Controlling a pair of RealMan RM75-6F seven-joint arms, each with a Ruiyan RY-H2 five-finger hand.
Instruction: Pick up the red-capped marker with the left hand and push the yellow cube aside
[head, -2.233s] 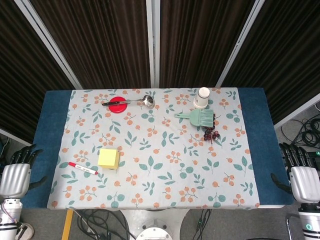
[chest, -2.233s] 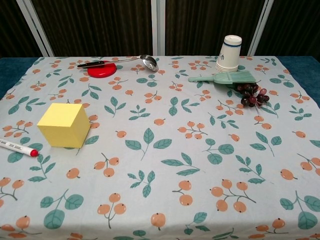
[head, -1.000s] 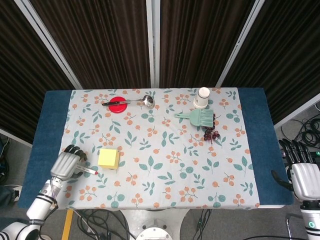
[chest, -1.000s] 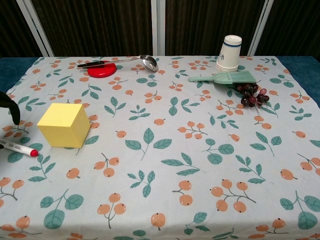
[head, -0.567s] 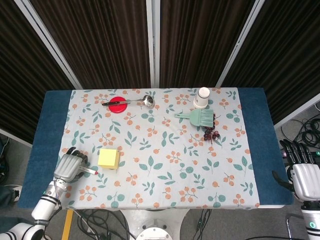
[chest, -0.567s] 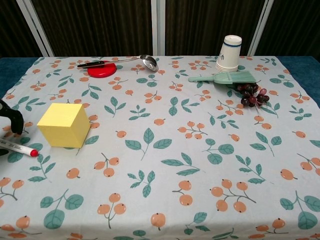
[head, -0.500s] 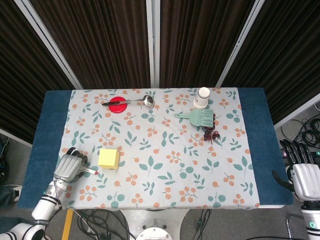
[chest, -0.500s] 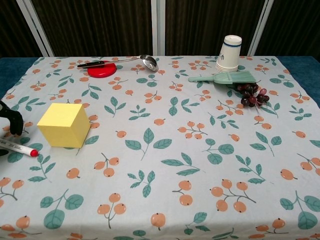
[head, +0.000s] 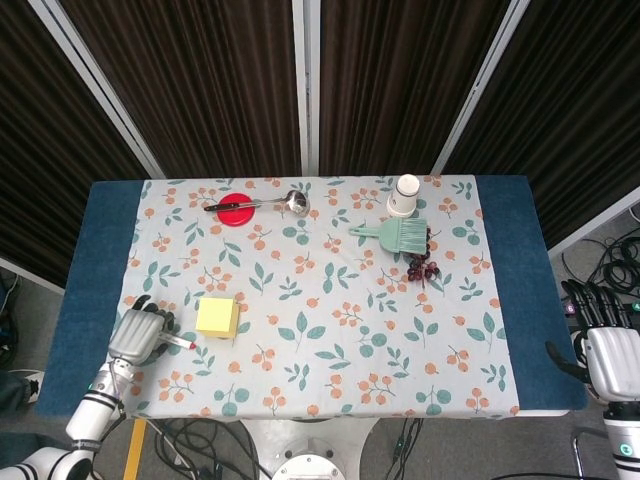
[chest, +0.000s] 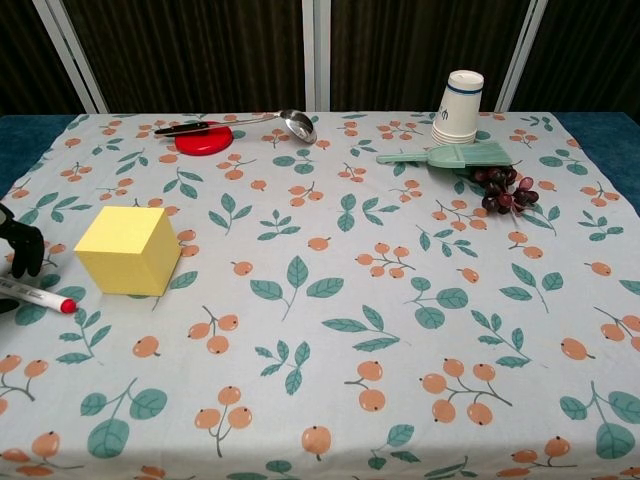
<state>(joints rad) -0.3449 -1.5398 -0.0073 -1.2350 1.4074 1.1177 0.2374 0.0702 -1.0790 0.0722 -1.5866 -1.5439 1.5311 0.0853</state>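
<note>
The red-capped marker (head: 181, 342) lies on the tablecloth left of the yellow cube (head: 217, 316), its red tip toward the cube; in the chest view the marker (chest: 38, 296) shows at the left edge beside the cube (chest: 128, 249). My left hand (head: 137, 335) is down over the marker's rear end, hiding it. Its dark fingers and thumb are down at the table on either side of the marker, and the marker still lies flat. My right hand (head: 608, 356) stays off the table's right edge, fingers apart and holding nothing.
A red lid (head: 236, 212) with a ladle (head: 262, 204) across it lies at the back left. A paper cup (head: 404, 195), a green brush (head: 394, 233) and dark grapes (head: 421, 269) sit at the back right. Blue table margins (head: 95, 260) flank the cloth.
My left hand has sunk a long way over the marker's rear end, its fingertips dropping to either side of the marker. Marker, cube and right hand have not moved.
</note>
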